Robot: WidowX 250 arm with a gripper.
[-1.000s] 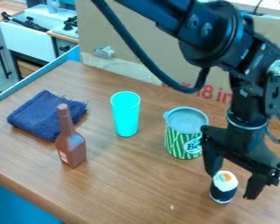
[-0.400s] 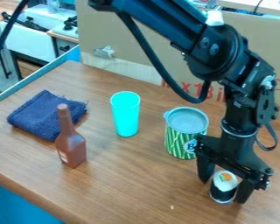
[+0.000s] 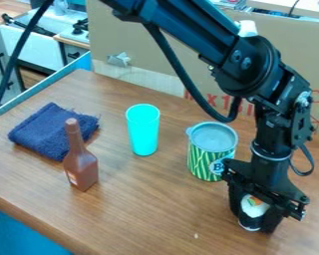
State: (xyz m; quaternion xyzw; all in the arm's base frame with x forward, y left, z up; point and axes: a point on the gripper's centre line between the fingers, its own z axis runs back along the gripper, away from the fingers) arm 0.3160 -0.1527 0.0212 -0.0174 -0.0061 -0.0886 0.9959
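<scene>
1. Gripper (image 3: pixel 254 222)'s clamped on the sushi-looking roll (image 3: pixel 254 207), snug between its fingers (image 3: pixel 273 219), camera side of the striped tin (image 3: pixel 203 160).
2. Brown bottle (image 3: pixel 80 167): well left of the tin.
3. Cyan cup (image 3: pixel 143 130): left of it, nearer.
4. Blue cloth (image 3: pixel 46 130): far left.

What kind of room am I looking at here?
Probably a robot workshop or lab set up with a play kitchen: a black robot arm's gripper is over a wooden table, with a small sink unit behind and a cardboard sheet as backdrop.
</scene>
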